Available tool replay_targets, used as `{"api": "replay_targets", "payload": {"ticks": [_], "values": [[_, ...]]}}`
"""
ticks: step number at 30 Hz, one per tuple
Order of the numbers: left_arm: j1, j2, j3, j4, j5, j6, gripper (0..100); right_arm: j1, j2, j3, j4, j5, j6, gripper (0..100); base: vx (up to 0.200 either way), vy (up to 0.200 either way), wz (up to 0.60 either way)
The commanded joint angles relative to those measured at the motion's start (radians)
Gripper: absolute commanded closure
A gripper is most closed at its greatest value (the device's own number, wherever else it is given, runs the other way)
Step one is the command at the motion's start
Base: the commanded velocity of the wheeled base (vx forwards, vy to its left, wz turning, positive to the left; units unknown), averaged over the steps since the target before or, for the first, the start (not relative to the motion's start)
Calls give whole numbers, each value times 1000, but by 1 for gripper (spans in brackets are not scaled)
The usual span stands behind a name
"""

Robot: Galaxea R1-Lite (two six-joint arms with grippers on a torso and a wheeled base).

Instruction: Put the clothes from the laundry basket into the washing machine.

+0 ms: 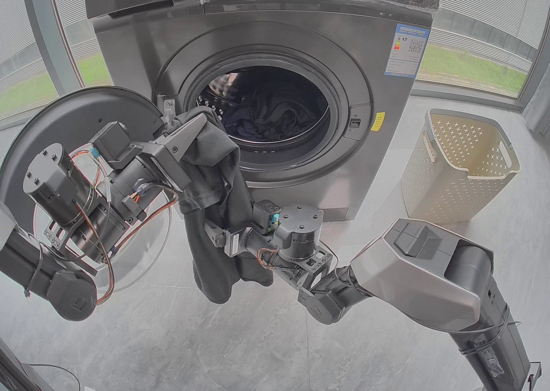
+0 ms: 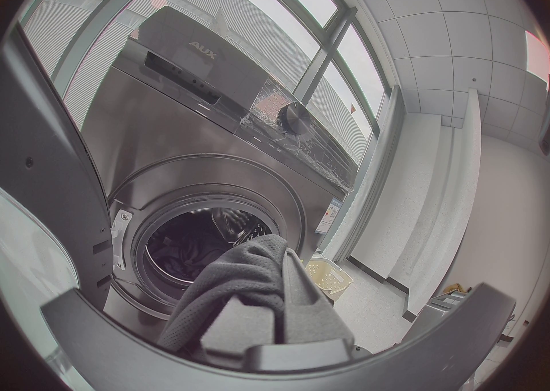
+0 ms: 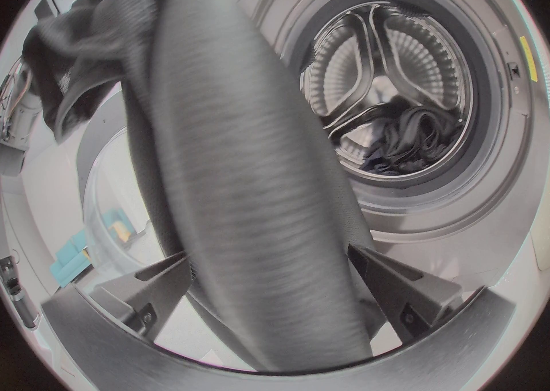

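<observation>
Feeding the garment (image 1: 220, 191) in cleanly means handling its long hanging tail first. The right gripper (image 3: 268, 254) sits low with fingers spread and the tail between them, unpinched, so I'd close there and lift. Higher up, the left gripper (image 1: 195, 125) is pinched on the top fold, just before the washer (image 1: 321, 42) mouth, beside the open door (image 1: 69, 122). Push both deep onto the clothes (image 1: 275, 108) inside; the basket (image 1: 458, 163) stands apart at right

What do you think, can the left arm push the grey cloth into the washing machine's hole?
Probably yes. The door stands open and nothing blocks the washing machine hole beyond the left gripper, shut on the grey cloth. Its tail hangs between the open fingers of the right gripper and might snag.
</observation>
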Motion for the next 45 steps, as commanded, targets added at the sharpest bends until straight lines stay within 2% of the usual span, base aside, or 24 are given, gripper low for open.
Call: {"api": "replay_targets", "payload": {"ticks": [1, 9, 13, 18, 25, 30, 31, 33, 45], "values": [[1, -2, -2, -4, 0, -1, 100, 1, 21, -48, 12, -3, 1, 0, 0, 0, 0], [2, -5, -2, -4, 0, -1, 100, -35, 72, -136, 30, -33, -4, 0, 0, 0, 0], [4, -5, -2, -4, 0, -2, 100, -54, 72, -136, 30, -55, -4, 0, 0, 0, 0], [4, -5, 0, -4, 0, -1, 100, -118, 53, -134, 31, -84, -4, 0, 0, 0, 0], [12, -3, -5, -4, 0, -2, 100, -192, -14, -56, 27, -85, -4, 0, 0, 0, 0], [18, 0, -7, -4, 0, -2, 100, -206, -42, 2, 12, -84, -5, 0, 0, 0, 0], [19, 0, -8, -4, 0, -2, 100, -204, -62, 50, 1, -82, -18, 0, 0, 0, 0], [19, 2, -8, -4, 0, -2, 100, -203, -74, 80, -4, -84, -24, 0, 0, 0, 0], [18, -5, -8, -4, 0, -2, 100, -235, -81, 93, 4, -84, -27, 0, 0, 0, 0]]}}
